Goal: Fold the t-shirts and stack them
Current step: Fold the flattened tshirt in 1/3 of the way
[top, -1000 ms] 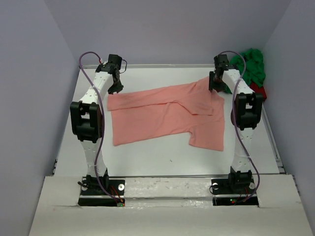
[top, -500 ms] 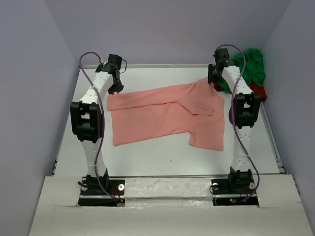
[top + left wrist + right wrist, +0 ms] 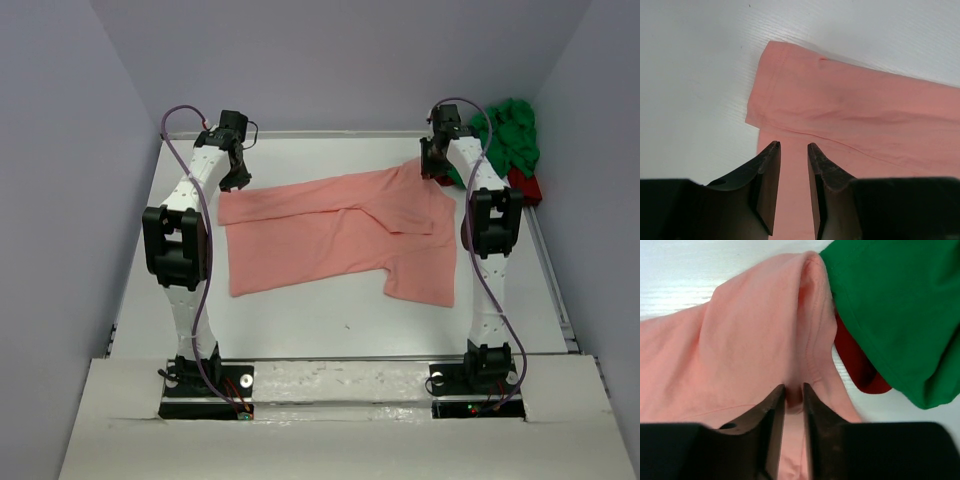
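**At the far edge: the right gripper sits on, and the left above, the pink shirt's back corners**

At its fingertips, your right gripper (image 3: 794, 390) is pinched down to a thin slit with a raised ridge of the salmon pink t-shirt (image 3: 330, 235) caught in it. It has the shirt's far right corner. Your left gripper (image 3: 792, 147) sits over the far left corner. Its jaws are a narrow gap apart and cloth shows through the gap. No layer is nipped; the gripper is only above it.

The pink shirt lies spread on the table (image 3: 300, 310) with its long axis running left to right. Its whole body is on the near side of both grippers, towards the bases. My read is that the fold has to bring that far edge towards you. One arm is at each end, so neither is nearer.

The green t-shirt (image 3: 510, 135) is bunched in the far right corner, touching the pink corner you hold. A red item (image 3: 857, 360) lies under its edge. Only the right arm is close to it, so there is a risk of dragging it along.

Compared with a second ago, the right arm has swung slightly left and its gripper has moved a little farther back. The left arm and the shirt's outline look unchanged.
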Controlling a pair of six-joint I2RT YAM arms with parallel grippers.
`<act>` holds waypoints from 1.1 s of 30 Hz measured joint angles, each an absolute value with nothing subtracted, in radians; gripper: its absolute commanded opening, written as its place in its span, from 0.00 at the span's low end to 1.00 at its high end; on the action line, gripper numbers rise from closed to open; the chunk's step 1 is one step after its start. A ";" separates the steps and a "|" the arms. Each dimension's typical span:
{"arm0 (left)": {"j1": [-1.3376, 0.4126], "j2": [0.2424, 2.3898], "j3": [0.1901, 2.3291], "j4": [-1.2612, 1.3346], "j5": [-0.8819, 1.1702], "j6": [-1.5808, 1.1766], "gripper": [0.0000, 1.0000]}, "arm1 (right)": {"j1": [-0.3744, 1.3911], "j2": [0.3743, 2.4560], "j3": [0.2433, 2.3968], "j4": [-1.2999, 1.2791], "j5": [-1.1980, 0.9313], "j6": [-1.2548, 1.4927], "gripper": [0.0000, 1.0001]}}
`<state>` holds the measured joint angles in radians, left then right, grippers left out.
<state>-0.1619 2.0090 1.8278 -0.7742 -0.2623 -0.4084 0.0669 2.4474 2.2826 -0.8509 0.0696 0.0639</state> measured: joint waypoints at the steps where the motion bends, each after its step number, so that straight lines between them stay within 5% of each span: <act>1: -0.162 2.009 1.828 -0.774 -0.262 -0.408 0.39 | 0.067 2.448 2.283 -0.852 0.070 0.062 0.04; 23: -0.163 2.009 1.745 -0.727 -0.242 -0.399 0.39 | 0.064 2.495 2.310 -0.813 0.281 0.056 0.00; 27: -0.172 2.035 1.730 -0.723 -0.243 -0.410 0.31 | 0.064 2.495 2.310 -0.807 0.276 0.057 0.00; 30: -0.188 2.040 1.666 -0.700 -0.233 -0.431 0.00 | 0.064 2.495 2.310 -0.807 0.273 0.057 0.00; 33: -0.211 2.040 1.603 -0.694 -0.211 -0.451 0.00 | 0.064 2.495 2.310 -0.807 0.272 0.057 0.00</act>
<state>-0.2108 2.0396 1.6028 -0.6941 -0.2108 -0.4511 0.0635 2.4954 2.3104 -0.8070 0.2718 0.0566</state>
